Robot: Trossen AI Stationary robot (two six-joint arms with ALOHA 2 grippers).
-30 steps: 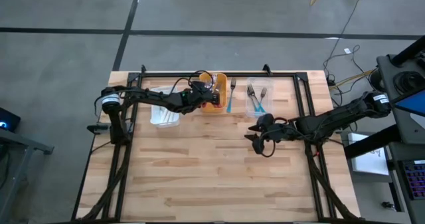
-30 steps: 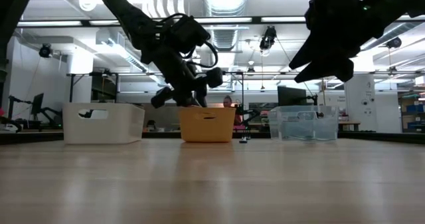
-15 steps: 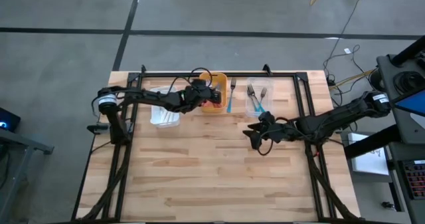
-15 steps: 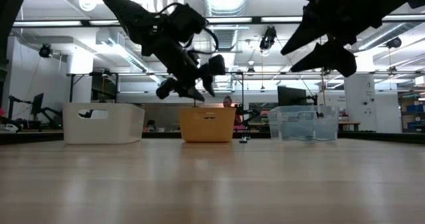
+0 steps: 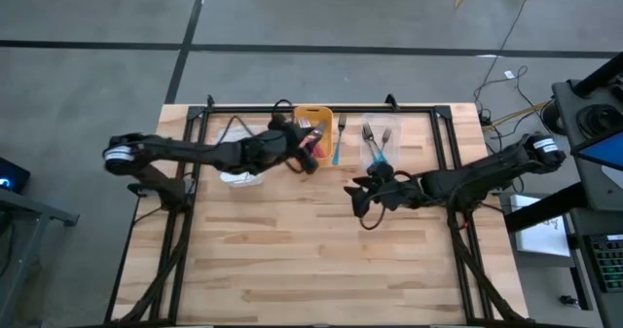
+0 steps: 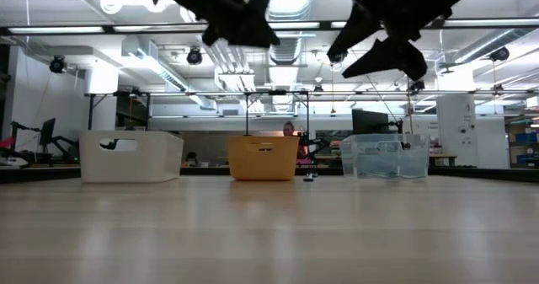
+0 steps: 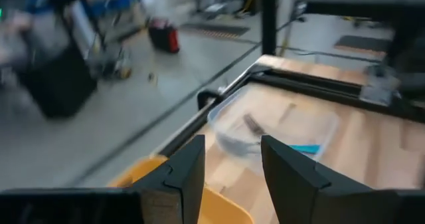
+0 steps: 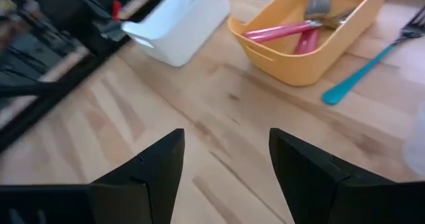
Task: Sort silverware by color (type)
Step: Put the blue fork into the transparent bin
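Note:
My left gripper (image 5: 308,160) (image 7: 232,177) hangs open, high above the table beside the near end of the orange bin (image 5: 315,126) (image 6: 263,158), which holds pink-handled utensils (image 8: 282,31). My right gripper (image 5: 358,200) (image 8: 226,171) is open too, raised over bare wood near the table's middle and pointing toward the bins. One teal-handled fork (image 5: 338,143) (image 8: 358,78) lies flat on the table between the orange bin and the clear bin (image 5: 378,145) (image 7: 279,127). The clear bin holds forks with teal handles (image 7: 305,149).
A white bin (image 5: 241,169) (image 8: 179,18) (image 6: 130,155) sits left of the orange one, partly under my left arm. All three bins line the far edge inside a black frame (image 5: 321,108). The near half of the wooden table (image 5: 311,260) is bare.
My left gripper has risen well above the orange bin. My right gripper has moved a short way toward the table's left and climbed slightly.

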